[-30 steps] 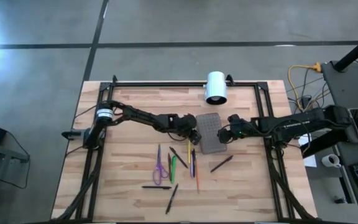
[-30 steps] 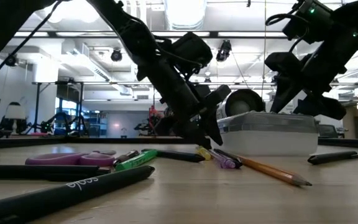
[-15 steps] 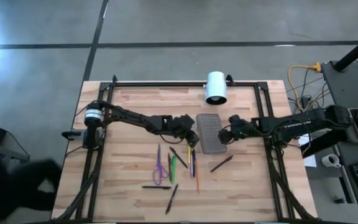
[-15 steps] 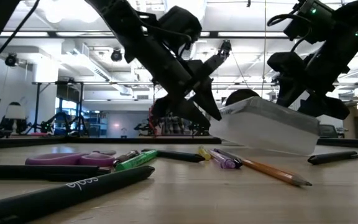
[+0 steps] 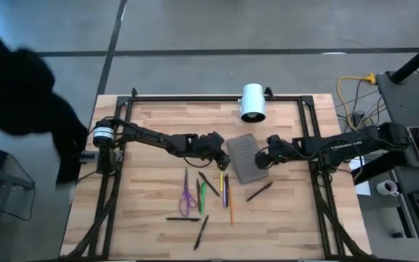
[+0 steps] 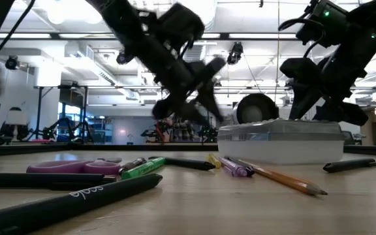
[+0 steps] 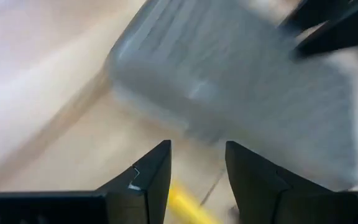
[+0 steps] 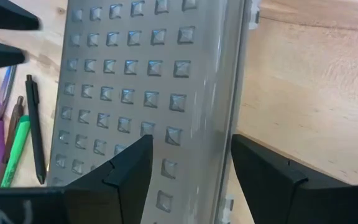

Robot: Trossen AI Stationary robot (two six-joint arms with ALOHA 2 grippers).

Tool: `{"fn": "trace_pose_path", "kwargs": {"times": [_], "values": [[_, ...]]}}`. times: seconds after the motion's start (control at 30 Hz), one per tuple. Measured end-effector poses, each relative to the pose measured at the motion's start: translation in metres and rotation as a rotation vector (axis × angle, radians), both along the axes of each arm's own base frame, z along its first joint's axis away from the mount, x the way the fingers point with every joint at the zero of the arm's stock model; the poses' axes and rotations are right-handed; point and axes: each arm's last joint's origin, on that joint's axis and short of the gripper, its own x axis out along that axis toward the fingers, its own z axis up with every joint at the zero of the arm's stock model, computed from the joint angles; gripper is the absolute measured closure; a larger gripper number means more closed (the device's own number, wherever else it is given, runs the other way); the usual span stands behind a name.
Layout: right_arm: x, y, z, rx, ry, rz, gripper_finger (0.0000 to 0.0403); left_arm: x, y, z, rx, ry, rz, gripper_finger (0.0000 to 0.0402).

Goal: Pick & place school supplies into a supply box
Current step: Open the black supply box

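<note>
Supply box point(image 5: 244, 157) back flat on table point(image 5: 289, 225), skewed, lid shut; left claw point(image 5: 222, 156) released, empty, agape; right claw point(image 5: 262, 157) wide at box edge. Pens point(image 5: 224, 191) unpacked.

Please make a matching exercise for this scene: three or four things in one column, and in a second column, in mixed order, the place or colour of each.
Things:
1. box
2. scissors
3. white cylinder
4. highlighter

Descriptions:
A. green, beside the scissors
B. at the far table edge
C. purple handles
D. grey, dotted lid, between the two arms

Pairs: 1-D, 2-C, 3-B, 4-A
</note>
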Motion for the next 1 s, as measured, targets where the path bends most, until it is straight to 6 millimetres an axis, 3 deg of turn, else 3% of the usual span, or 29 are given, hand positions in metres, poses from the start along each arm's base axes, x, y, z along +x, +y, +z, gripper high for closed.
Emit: {"fn": "trace_pose_path", "kwargs": {"times": [0.13, 0.37, 0.47, 0.6, 0.77, 1.0], "values": [[-0.002, 0.000, 0.010, -0.025, -0.024, 0.003, 0.0197, -0.015, -0.002, -0.024, -0.119, 0.004, 0.109, 0.0265], [-0.001, -0.003, 0.044, -0.157, 0.033, 0.041, 0.0197, -0.033, -0.004, -0.039, -0.441, -0.452, 0.198, 0.0265], [0.005, -0.003, 0.053, -0.176, 0.024, 0.082, 0.0197, -0.042, -0.002, -0.047, -0.518, -0.476, 0.246, 0.0265], [0.012, -0.004, 0.046, -0.177, 0.062, 0.097, 0.0197, -0.040, -0.003, -0.048, -0.543, -0.466, 0.223, 0.0265], [0.023, -0.003, 0.033, -0.161, 0.103, 0.121, 0.0197, -0.019, -0.002, -0.049, -0.549, -0.469, 0.213, 0.0265], [0.032, -0.003, 0.022, -0.129, 0.127, 0.132, 0.0197, -0.001, -0.005, -0.058, -0.547, -0.345, 0.217, 0.0265]]}}
